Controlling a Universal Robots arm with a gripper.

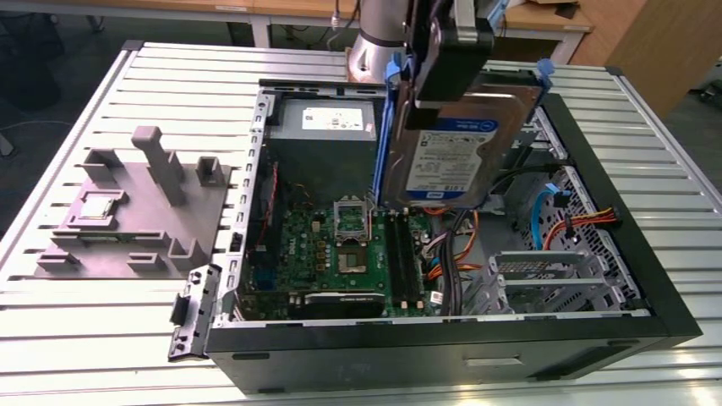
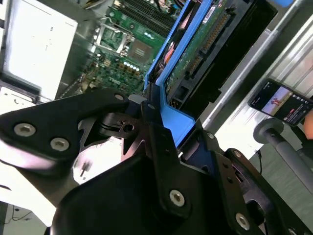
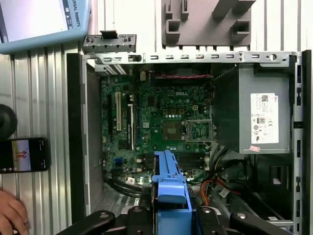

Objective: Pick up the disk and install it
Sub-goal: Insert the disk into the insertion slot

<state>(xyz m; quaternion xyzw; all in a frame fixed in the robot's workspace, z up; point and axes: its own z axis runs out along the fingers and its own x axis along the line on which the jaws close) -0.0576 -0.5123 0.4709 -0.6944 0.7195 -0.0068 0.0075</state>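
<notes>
On the slatted tabletop (image 1: 68,338) lies an open computer case (image 1: 451,359). My hand (image 1: 445,89) grips the disk (image 1: 451,161) upright above it. Carrying step, I judge, not yet installed; seating demands squaring it to its bay.

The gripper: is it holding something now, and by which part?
The gripper holds the disk by one end of its blue carrier frame; the disk hangs on edge over the open computer case.
</notes>
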